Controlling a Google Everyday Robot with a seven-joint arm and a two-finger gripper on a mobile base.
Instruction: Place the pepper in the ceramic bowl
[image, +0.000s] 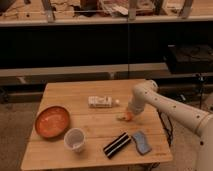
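The pepper (125, 117) is a small orange shape with a pale end, lying on the wooden table (80, 95) right of centre. My gripper (129, 114) is down on it at the end of the white arm, which reaches in from the right. The ceramic bowl (52, 121) is a wide orange-red dish at the table's left side, far from the gripper.
A white bottle lies near the table's middle. A translucent white cup (75, 139) stands right of the bowl. A black striped packet (117, 145) and a blue object (141, 141) lie at the front right. Dark shelving stands behind the table.
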